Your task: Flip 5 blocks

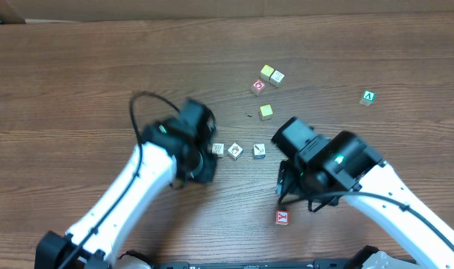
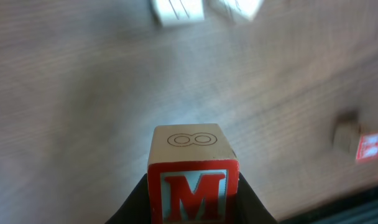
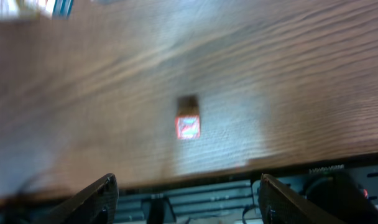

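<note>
Wood-grain tabletop (image 1: 78,75) | my left jaws pinch the M block (image 2: 193,180), lifted — I judge — so it can turn over | my right jaws spread wide, hovering over a red-printed block (image 3: 188,127), likely next.

The overhead camera looks straight down on the whole surface (image 1: 78,75). The left wrist camera sits tight behind the block marked M (image 2: 193,186), facing down at the wood. The right wrist camera hangs higher, angled down at a red block (image 3: 188,126); overhead shows that red block (image 1: 282,217) too.
</note>
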You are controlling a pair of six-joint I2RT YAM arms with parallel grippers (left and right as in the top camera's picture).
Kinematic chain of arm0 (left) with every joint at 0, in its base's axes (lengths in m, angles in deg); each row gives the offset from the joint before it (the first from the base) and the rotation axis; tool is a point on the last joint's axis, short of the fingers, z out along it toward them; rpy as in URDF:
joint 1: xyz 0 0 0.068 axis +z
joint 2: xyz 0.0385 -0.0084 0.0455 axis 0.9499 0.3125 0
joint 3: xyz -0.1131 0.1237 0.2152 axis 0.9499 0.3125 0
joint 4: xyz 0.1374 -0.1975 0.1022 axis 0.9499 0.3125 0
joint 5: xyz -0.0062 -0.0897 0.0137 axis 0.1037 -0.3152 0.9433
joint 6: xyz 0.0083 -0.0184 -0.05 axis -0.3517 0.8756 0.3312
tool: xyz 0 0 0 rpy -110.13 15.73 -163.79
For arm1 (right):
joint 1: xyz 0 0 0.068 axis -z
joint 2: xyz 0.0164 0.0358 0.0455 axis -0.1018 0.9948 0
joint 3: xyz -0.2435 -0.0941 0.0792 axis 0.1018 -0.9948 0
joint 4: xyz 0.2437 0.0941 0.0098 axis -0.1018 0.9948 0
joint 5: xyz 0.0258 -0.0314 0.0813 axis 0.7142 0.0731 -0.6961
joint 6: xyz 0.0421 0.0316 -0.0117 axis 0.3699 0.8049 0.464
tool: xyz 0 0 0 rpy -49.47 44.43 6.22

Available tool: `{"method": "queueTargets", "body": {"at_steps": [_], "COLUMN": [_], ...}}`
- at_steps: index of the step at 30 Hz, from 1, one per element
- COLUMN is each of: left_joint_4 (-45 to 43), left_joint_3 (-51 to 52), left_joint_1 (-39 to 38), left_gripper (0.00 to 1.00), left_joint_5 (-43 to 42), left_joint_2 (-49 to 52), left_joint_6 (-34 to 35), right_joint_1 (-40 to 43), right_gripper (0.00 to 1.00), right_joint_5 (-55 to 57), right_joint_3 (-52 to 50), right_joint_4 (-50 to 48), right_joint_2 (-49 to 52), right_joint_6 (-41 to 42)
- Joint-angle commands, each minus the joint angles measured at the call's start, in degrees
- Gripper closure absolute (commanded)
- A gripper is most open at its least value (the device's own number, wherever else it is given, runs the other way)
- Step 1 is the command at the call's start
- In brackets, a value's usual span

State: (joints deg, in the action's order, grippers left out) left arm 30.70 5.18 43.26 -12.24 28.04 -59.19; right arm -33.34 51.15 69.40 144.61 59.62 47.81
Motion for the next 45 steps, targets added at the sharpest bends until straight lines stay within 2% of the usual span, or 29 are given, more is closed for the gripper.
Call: {"method": "queueTargets", "body": {"at_steps": [1, 9, 14, 19, 25, 31, 39, 45], "left_joint_4": [-1.84, -10.82, -15.23, -21.14, -28.92, -29.05, -29.44, -29.64], "left_joint_3": [5.42, 10.32, 11.76, 11.82, 11.82, 11.82, 11.82, 11.82], "left_joint_1": [-7.39, -26.38, -31.39, -31.63, -31.58, -31.89, -31.91, -31.91], "left_gripper": [0.96, 0.96, 0.96, 0.96, 0.96, 0.96, 0.96, 0.75], "left_joint_5": [0.17, 0.46, 3.5, 3.04, -1.09, -3.65, -4.39, -4.42], "left_joint_2": [-3.43, -3.15, -2.99, 0.02, 5.7, 10.19, 10.82, 10.82], "left_joint_6": [10.91, 29.35, 37.57, 37.33, 36.81, 36.96, 36.65, 36.06], "right_joint_1": [5.27, 20.98, 30.51, 36.11, 37.05, 37.05, 37.05, 37.05], "right_gripper": [0.27, 0.27, 0.28, 0.29, 0.29, 0.29, 0.29, 0.29], "right_joint_5": [1.51, -0.13, -4.79, -6.75, -7.1, -7.1, -7.1, -7.1], "right_joint_3": [1.64, 1.64, 1.64, 1.64, 1.64, 1.64, 1.64, 1.64], "right_joint_4": [-0.59, -3.13, -3.52, -3.3, -3.04, -2.99, -2.91, -2.89], "right_joint_2": [-1.22, -1.22, -1.22, -1.22, -1.22, -1.22, -1.22, -1.22], "right_joint_6": [-2.78, -10.4, -15.87, -19.26, -20.31, -21.31, -21.33, -21.35]}}
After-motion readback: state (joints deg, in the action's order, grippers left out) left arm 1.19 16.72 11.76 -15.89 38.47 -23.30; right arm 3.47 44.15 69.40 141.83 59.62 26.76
